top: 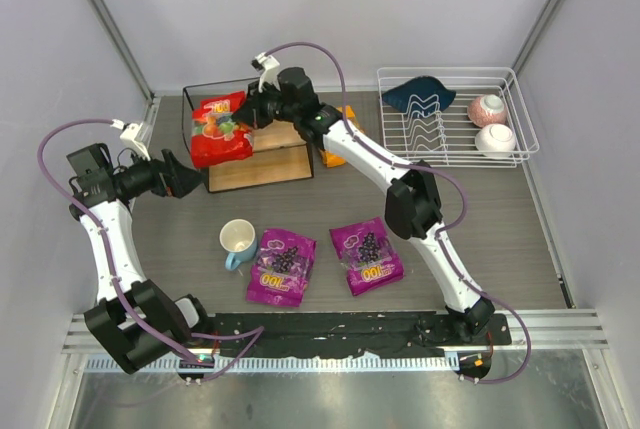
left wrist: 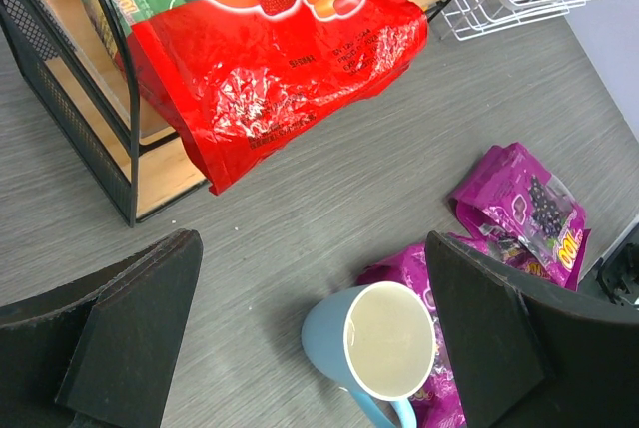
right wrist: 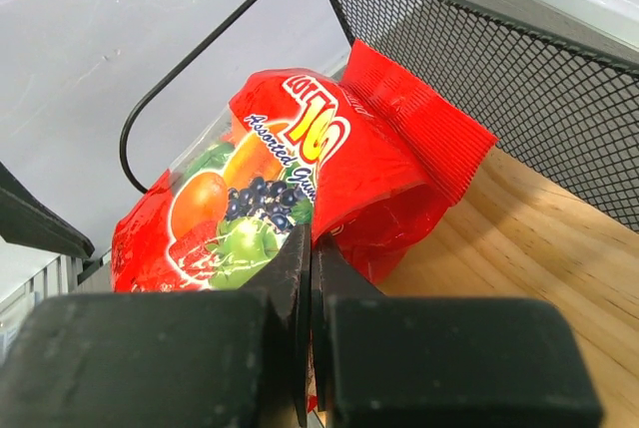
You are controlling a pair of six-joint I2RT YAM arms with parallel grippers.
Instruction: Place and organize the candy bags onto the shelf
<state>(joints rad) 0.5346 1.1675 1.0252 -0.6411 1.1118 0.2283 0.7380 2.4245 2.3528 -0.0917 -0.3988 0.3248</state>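
Red bag overhangs the shelf near a blue mug.

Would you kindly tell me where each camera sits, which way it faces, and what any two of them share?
Top external: above and behind the bases, looking down on the grey table; both the left arm and right arm show whole.
Left wrist: raised above the table, looking down at the black-framed wooden shelf, glossy red plastic candy bag and light blue mug; open jaws at the bottom.
Right wrist: over the shelf board, facing that bag; jaws shut on it.
Shared: all three see the red bag.
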